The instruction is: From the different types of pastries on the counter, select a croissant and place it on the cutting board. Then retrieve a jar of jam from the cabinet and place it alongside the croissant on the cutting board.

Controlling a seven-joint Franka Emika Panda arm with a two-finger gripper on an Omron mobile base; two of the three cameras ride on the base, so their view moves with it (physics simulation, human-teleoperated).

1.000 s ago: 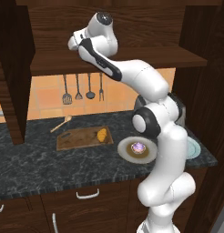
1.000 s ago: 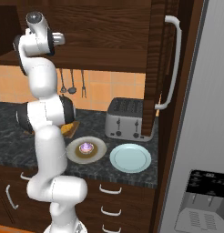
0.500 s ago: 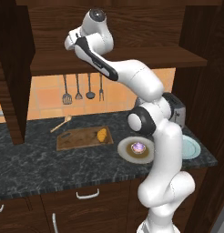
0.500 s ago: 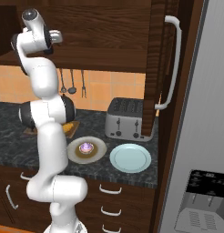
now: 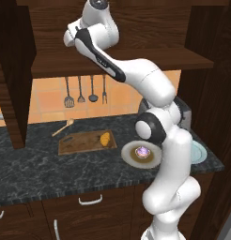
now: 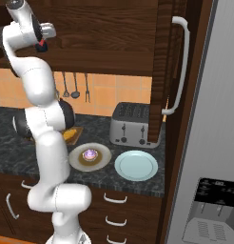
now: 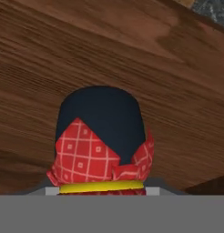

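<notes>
Left base view: arm reaches up to 12 o'clock, wrist inside the cabinet (image 5: 136, 28) above the thick shelf board; fingers not visible here. Down on the counter (image 5: 51, 173), cutting board (image 5: 84, 143) lies at 11 o'clock of the arm base, croissant (image 5: 105, 138) on its right end. Wooden spoon (image 5: 63, 127) sits at 11 o'clock of the board, apart from it. Round purple-topped pastry (image 5: 143, 151) sits on a brown plate (image 5: 131, 157) just right of the board. Four utensils (image 5: 84, 92) hang on the orange tile wall.

Right base view: hand is at top left, level with the cabinet shelf, with something red (image 6: 41, 46) at its tip, too small to read. Pastry plate sits beside a pale blue plate (image 6: 136, 165); toaster (image 6: 135, 125) at 12 o'clock of the blue plate. Fridge (image 6: 214, 143) on the right; its panel markings are illegible.

Hand view: jar (image 7: 101, 136) dead centre at 6 o'clock, dark body, red checked cloth cover, yellow band at the neck, wood grain behind. No label or text readable. Fingertips show at either side of the yellow band; the gripper grips it
</notes>
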